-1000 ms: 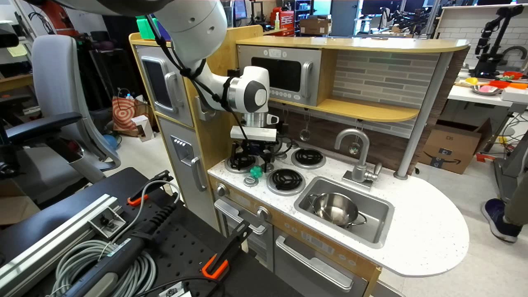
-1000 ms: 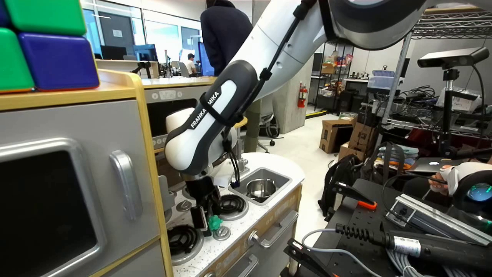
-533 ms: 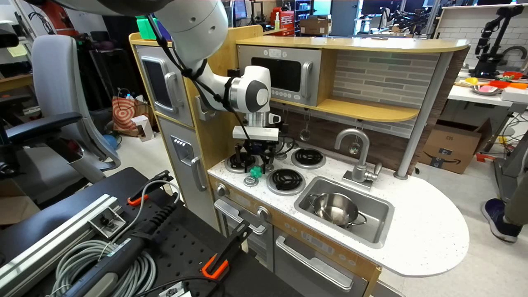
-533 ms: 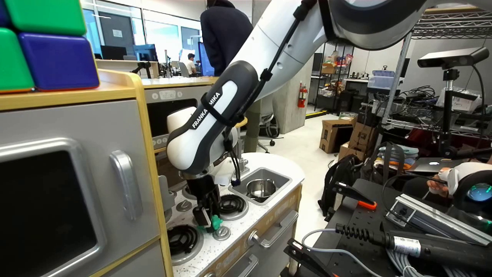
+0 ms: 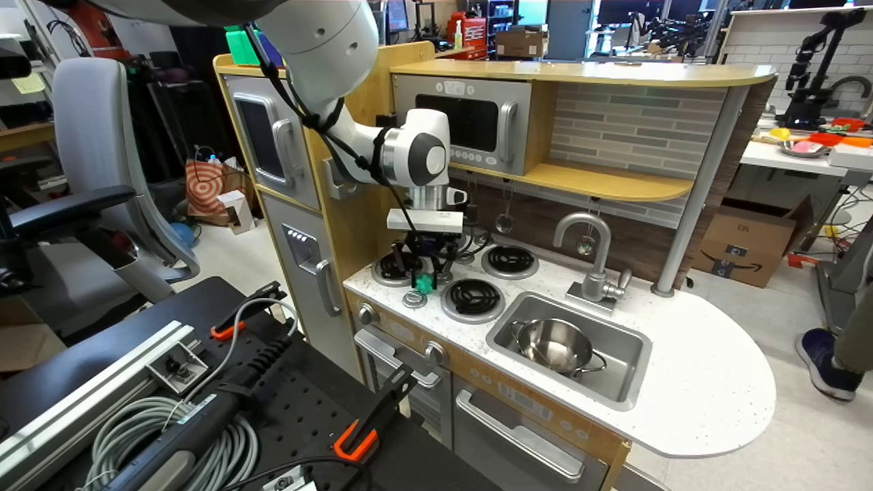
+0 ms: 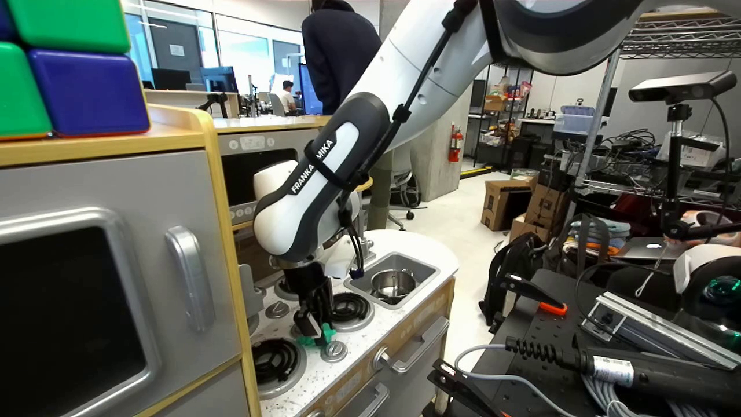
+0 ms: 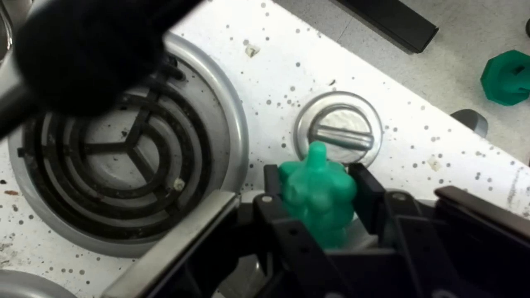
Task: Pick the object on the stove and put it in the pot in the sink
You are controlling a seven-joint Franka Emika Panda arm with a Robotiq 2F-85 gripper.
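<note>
The object is a lumpy bright green item (image 7: 319, 198) with a short stub, low over the stove (image 5: 392, 294) beside a silver knob. My gripper (image 7: 316, 179) is shut on it, one dark finger pad (image 7: 364, 186) at either side. In both exterior views only parts of the green item (image 5: 423, 284) show around the fingers. Whether it still touches the stove, I cannot tell. A shiny steel pot (image 5: 554, 343) with two handles stands in the rectangular sink (image 5: 631, 385), well to the side of the gripper. The pot (image 6: 393, 284) looks empty.
A curved faucet (image 5: 592, 239) rises behind the sink. Above the stove are a toy microwave (image 5: 470, 123) and a yellow shelf (image 5: 600, 181) with utensils hanging below. A tall cabinet (image 5: 365, 225) borders the stove. Black coil burners (image 7: 128, 145) surround the gripper.
My gripper's jaws have come together on the green object, which stood between them a second ago. The arm has shifted very slightly towards the sink; pot and sink are unchanged.
</note>
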